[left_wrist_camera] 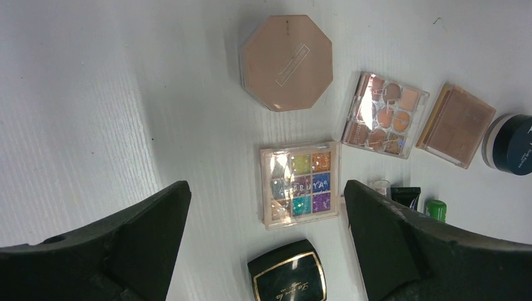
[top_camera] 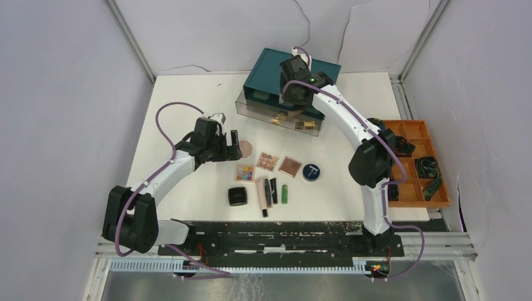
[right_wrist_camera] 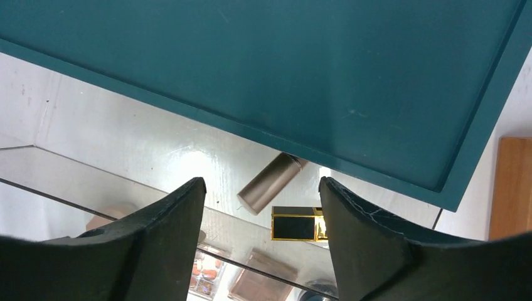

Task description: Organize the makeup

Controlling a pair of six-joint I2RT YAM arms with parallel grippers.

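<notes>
The makeup lies mid-table: a pink octagonal compact (top_camera: 246, 148) (left_wrist_camera: 286, 61), a warm-toned palette (top_camera: 267, 162) (left_wrist_camera: 384, 114), a brown palette (top_camera: 290, 167) (left_wrist_camera: 456, 124), a dark blue round compact (top_camera: 311, 172) (left_wrist_camera: 511, 144), a colourful palette (top_camera: 244, 174) (left_wrist_camera: 301, 183), a black square compact (top_camera: 237, 196) (left_wrist_camera: 288, 279) and slim tubes (top_camera: 270, 191) (left_wrist_camera: 406, 194). My left gripper (top_camera: 235, 145) (left_wrist_camera: 266, 207) is open and empty above the colourful palette. My right gripper (top_camera: 293, 99) (right_wrist_camera: 262, 188) is open and empty over the clear drawer, where a bronze tube (right_wrist_camera: 271, 183) and a black-gold lipstick (right_wrist_camera: 298, 224) lie.
The teal drawer box (top_camera: 295, 72) (right_wrist_camera: 282, 75) stands at the back, its clear drawers (top_camera: 279, 116) pulled forward. An orange compartment tray (top_camera: 439, 197) with black coiled cables (top_camera: 428, 167) sits at the right edge. White walls enclose the table.
</notes>
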